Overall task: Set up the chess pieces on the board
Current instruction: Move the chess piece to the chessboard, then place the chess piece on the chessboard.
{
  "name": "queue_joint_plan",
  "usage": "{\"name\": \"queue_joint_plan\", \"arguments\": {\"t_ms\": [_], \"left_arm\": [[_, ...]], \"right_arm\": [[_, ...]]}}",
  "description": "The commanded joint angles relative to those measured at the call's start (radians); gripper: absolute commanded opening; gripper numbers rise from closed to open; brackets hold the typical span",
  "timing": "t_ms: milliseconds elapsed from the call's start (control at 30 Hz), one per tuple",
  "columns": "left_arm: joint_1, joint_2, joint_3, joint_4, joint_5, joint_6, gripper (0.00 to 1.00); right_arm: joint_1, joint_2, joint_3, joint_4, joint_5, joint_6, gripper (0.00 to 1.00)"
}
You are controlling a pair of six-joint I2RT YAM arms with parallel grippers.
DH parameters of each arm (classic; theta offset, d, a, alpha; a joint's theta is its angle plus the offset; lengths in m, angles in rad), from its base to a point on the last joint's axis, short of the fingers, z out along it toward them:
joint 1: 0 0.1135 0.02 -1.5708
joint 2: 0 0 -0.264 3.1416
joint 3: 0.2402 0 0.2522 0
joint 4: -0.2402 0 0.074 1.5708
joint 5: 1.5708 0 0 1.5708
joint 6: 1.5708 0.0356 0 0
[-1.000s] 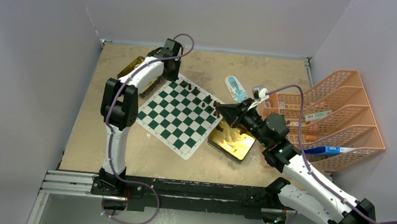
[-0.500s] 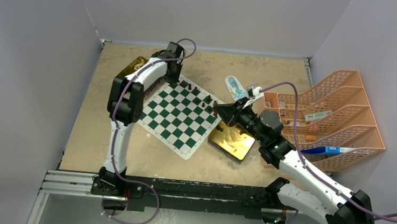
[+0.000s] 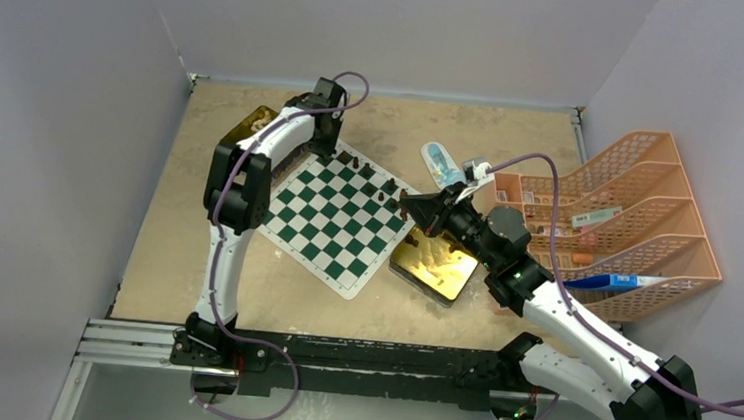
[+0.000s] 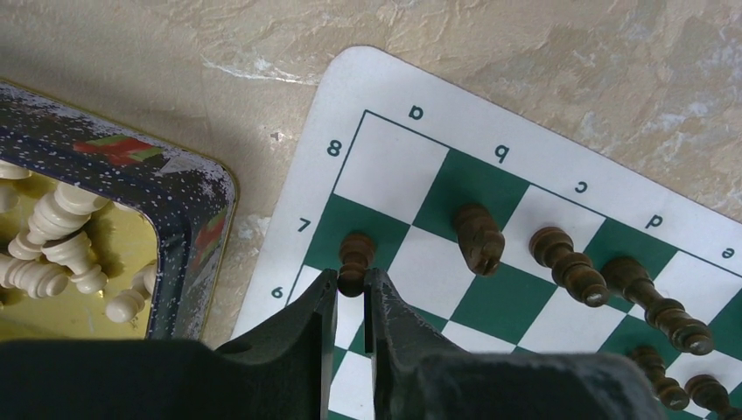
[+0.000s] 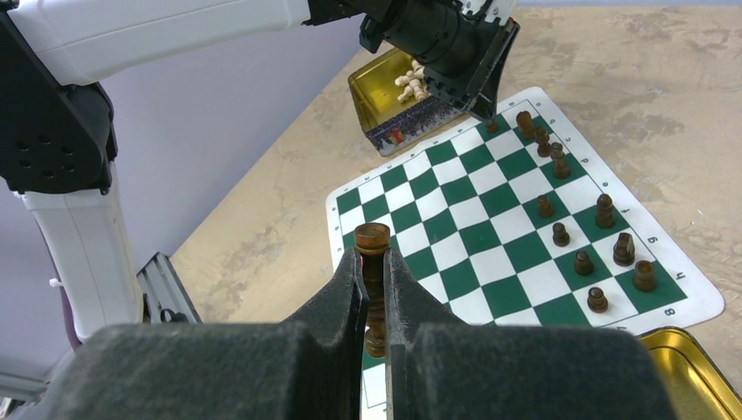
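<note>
Your top view has even, diffuse light from above, and the shadows are soft and short. The gold tin (image 3: 434, 263) throws a bright glare patch. In your left wrist view the board (image 4: 525, 227) is sharp. A soft shadow lies beside the blue-rimmed tin (image 4: 188, 219), and the left gripper (image 4: 352, 276) is blurred up close. The right gripper (image 5: 372, 255) is equally fuzzy.

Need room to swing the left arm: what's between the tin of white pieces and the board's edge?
Nothing: in the left wrist view only a bare strip of table separates the tin from the board.
</note>
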Motion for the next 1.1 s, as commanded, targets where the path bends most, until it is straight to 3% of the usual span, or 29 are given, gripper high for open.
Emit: {"name": "queue_joint_plan", "arguments": {"t_ms": [0, 133, 467, 800, 1067], "left_arm": [[0.008, 0.016, 0.052, -0.008, -0.028, 0.026, 0.19], [0.008, 0.013, 0.061, -0.007, -0.020, 0.024, 0.31], [0.020, -0.136, 0.017, 0.009, 0.121, -0.062, 0.42], [0.072, -0.502, -0.217, 0.148, 0.511, -0.148, 0.48], [0.078, -0.736, -0.482, 0.242, 0.954, -0.169, 0.51]], "right_arm": [[-0.003, -0.008, 0.037, 0.061, 0.009, -0.018, 0.00], [-0.003, -0.005, 0.021, 0.079, 0.000, -0.009, 0.00], [-0.003, 0.049, -0.009, 0.140, -0.006, 0.054, 0.00], [-0.003, 0.159, 0.022, 0.236, -0.027, 0.232, 0.00], [-0.003, 0.221, 0.083, 0.293, -0.104, 0.278, 0.00]]}}
